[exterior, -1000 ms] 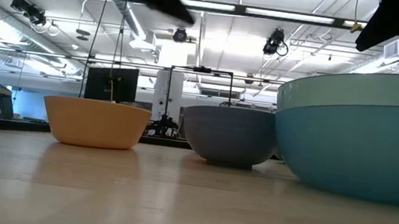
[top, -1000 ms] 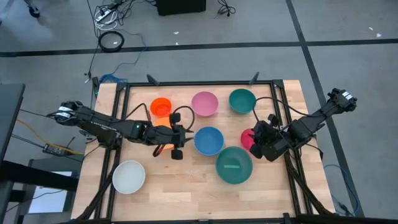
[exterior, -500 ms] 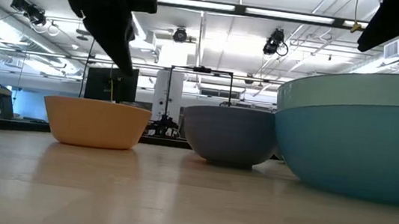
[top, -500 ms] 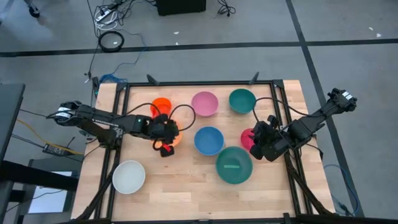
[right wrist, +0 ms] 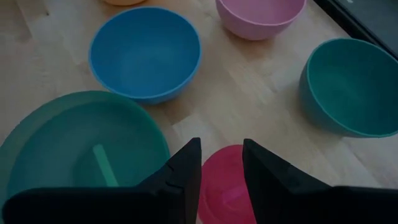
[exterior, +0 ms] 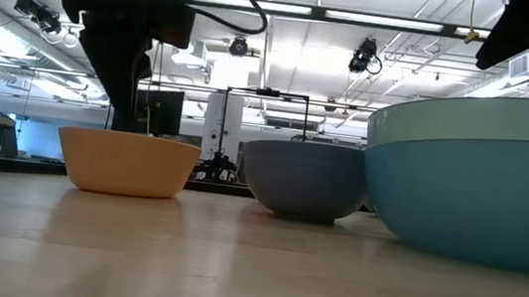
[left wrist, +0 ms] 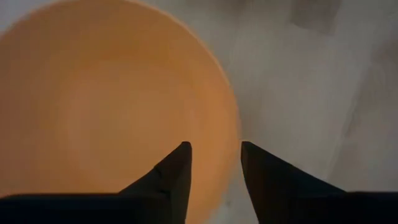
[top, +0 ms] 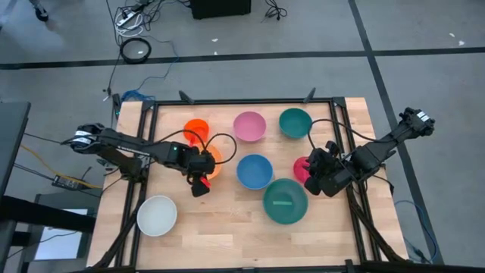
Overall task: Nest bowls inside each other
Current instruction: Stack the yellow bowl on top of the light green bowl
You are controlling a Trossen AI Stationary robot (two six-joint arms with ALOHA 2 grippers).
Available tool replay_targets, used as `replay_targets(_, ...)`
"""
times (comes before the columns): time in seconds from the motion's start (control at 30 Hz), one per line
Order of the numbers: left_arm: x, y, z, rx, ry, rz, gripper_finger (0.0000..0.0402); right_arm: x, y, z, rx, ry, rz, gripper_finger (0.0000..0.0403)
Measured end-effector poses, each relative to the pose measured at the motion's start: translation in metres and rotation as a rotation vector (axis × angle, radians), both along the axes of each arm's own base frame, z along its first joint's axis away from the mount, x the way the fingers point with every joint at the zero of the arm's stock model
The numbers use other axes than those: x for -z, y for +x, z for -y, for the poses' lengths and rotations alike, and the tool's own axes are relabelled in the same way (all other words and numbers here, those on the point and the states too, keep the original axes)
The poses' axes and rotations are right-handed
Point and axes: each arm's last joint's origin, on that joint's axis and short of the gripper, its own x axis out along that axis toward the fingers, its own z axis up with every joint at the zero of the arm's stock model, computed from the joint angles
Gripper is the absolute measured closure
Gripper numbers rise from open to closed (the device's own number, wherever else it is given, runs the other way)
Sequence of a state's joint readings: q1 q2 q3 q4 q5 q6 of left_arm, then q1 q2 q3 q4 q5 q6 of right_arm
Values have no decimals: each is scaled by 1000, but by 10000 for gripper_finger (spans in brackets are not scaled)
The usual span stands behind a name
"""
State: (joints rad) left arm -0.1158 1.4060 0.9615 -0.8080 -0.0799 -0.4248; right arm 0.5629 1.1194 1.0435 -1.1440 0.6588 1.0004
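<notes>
Directly beneath the left gripper (left wrist: 213, 149) an orange bowl (left wrist: 106, 106) is sitting on the table (top: 227, 227), its rim lying between the slightly parted fingers, which are not closing on it; a smaller orange-red bowl (top: 195, 129) is sitting just beyond. Under the right gripper (right wrist: 219, 149), whose fingers are standing narrowly apart, a magenta bowl (right wrist: 225, 180) is sitting. Ahead of that gripper: blue bowl (right wrist: 145, 53), pink bowl (right wrist: 260, 15), teal bowl (right wrist: 354, 84); beside it, large green bowl (right wrist: 78, 146). White bowl (top: 157, 214) is lying well apart from both grippers.
</notes>
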Motion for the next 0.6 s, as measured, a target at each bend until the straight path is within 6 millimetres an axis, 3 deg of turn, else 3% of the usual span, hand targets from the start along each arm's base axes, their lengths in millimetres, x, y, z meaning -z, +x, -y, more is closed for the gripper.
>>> replay_targets(0.3, 6, 3, 1, 4, 1, -21, 215, 0, 0, 0, -2, 9, -1, 298)
replay_targets(0.6, 32, 11, 4, 56, 28, -126, 214, 0, 0, -1, -7, 26, -7, 298)
